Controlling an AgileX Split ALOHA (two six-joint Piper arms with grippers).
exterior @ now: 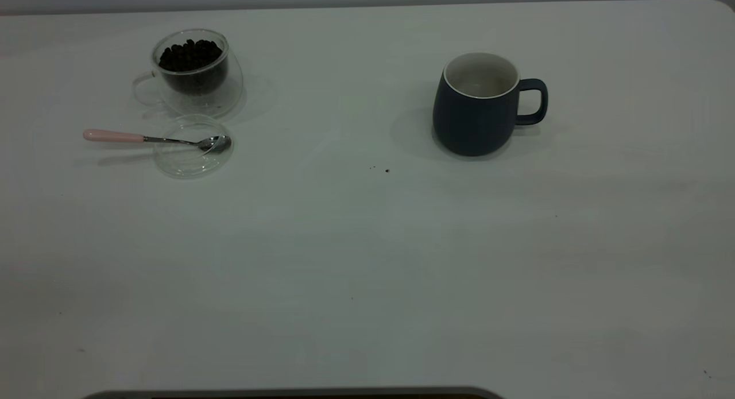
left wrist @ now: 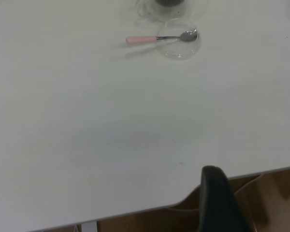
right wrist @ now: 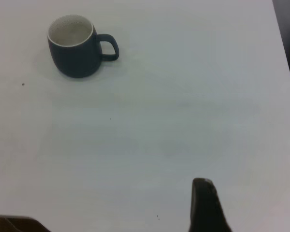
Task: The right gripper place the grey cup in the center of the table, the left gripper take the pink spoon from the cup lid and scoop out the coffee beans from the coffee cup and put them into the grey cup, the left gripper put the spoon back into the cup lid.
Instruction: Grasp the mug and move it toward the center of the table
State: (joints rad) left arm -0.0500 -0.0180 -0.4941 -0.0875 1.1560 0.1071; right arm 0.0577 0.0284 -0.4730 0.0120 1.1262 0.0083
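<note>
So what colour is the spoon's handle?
Pale pink; the pink spoon shows best in the exterior view.

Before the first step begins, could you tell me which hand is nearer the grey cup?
Right. The right hand hangs back over the table's near side on the grey cup's half; the left hand sits off the near edge, on the spoon's side.

You find no readable text, label, brand, number or sign anywhere in these views. The mug, the glass cup, the glass lid, the spoon and the table all show plain, unmarked surfaces to you.
</note>
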